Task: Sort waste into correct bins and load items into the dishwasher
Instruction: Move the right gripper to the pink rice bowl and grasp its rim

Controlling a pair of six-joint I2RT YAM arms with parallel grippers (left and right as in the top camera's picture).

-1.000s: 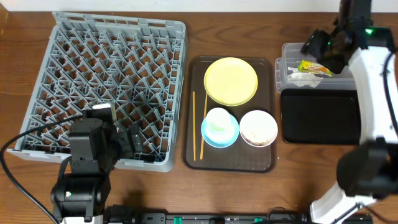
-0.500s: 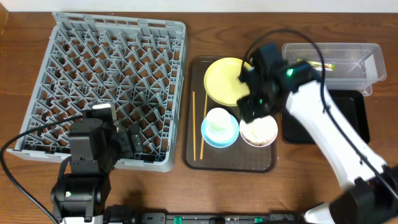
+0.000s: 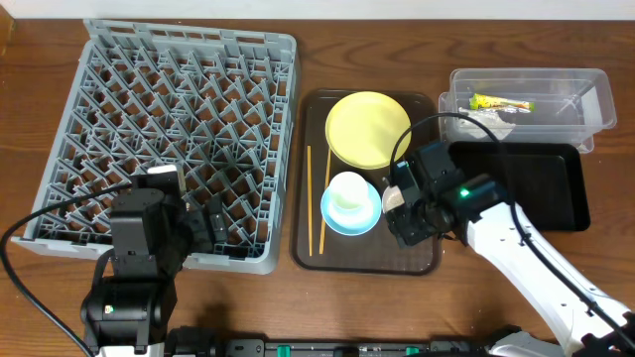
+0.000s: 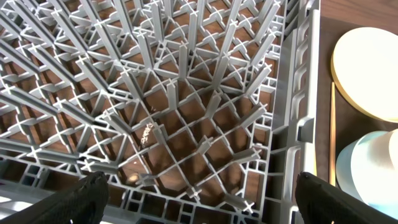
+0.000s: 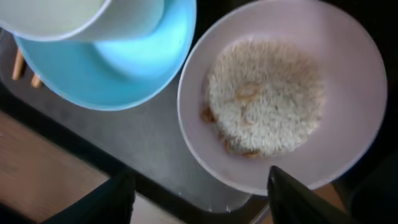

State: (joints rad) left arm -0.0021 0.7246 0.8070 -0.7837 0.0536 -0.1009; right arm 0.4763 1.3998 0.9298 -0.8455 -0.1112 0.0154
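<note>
My right gripper is open and hovers low over the white bowl, which holds rice scraps on the brown tray; overhead the arm hides most of that bowl. The open jaws stand at its near rim without touching it. Beside it, a white cup sits in the light blue bowl, next to the yellow plate and chopsticks. The snack wrapper and tissue lie in the clear tub. My left gripper is open and empty over the grey dish rack.
The black tray lies in front of the clear tub, right of the brown tray. The rack's right wall runs close along the brown tray. The right arm's cable loops above the black tray.
My right arm has swung from the clear tub at the back right, across the yellow plate, down to the white bowl. The left arm has not moved.
</note>
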